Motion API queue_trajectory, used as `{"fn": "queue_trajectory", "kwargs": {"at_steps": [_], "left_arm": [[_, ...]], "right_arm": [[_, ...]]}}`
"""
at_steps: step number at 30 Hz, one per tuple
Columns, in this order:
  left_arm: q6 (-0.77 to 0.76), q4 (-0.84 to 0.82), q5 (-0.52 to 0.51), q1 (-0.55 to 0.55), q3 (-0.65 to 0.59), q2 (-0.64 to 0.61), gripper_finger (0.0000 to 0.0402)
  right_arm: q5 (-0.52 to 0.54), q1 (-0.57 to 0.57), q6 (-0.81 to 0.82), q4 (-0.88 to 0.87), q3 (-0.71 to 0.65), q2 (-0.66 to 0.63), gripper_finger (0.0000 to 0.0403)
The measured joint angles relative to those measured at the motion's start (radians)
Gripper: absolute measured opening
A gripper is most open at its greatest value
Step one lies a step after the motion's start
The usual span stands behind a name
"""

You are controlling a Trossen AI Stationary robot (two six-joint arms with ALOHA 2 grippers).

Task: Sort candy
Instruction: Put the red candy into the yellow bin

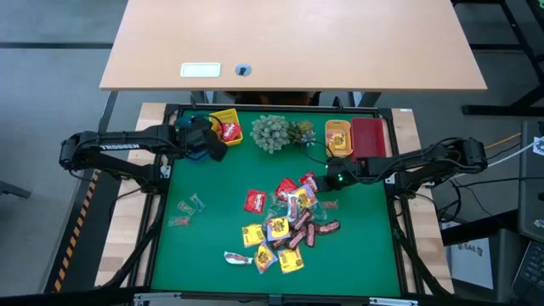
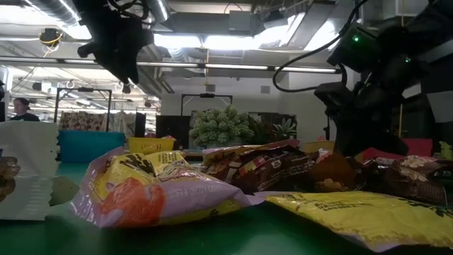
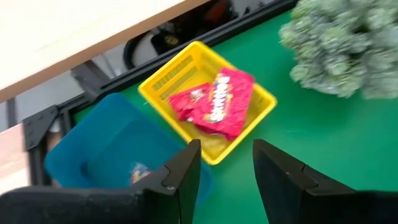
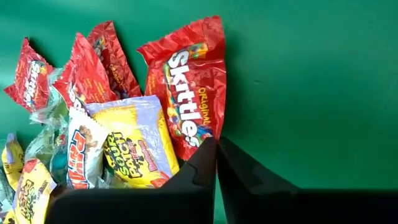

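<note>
- The candy point(image 1: 285, 228) lay heaped at the middle of the green counter point(image 1: 365, 255).
- The right hand point(image 1: 330, 178), fingers together, hovered at the heap's far right edge.
- The left hand point(image 1: 219, 151), fingers apart and empty, hung over the blue bin point(image 3: 99, 152) beside the yellow bin point(image 3: 163, 79) holding red packets point(image 3: 214, 102).

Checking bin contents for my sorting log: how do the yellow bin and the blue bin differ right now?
The yellow bin holds red Skittles packets; the blue bin shows only one small sweet at its bottom. In the high view the yellow bin is in plain sight, while the left gripper, jaws open, covers the blue bin. Both sit at the mat's far left corner.
</note>
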Motion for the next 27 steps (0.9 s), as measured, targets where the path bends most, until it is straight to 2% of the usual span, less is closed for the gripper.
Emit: {"fn": "queue_trajectory", "kwargs": {"at_steps": [13, 17, 22, 27], "left_arm": [[0.001, 0.136, 0.000, -0.115, 0.000, 0.000, 0.0132], [0.079, 0.229, 0.004, -0.159, 0.000, 0.003, 0.0132], [0.204, 0.409, 0.073, -0.198, 0.001, 0.039, 0.0132], [0.322, 0.581, 0.202, -0.219, 0.002, 0.128, 0.0132]], "right_arm": [[-0.035, 0.000, -0.034, 0.091, 0.000, -0.001, 0.0002], [-0.070, 0.000, -0.055, 0.137, 0.000, -0.001, 0.0001], [-0.090, 0.000, -0.072, 0.185, 0.000, -0.001, 0.0001], [-0.098, 0.000, -0.086, 0.225, 0.000, -0.001, 0.0001]]}}
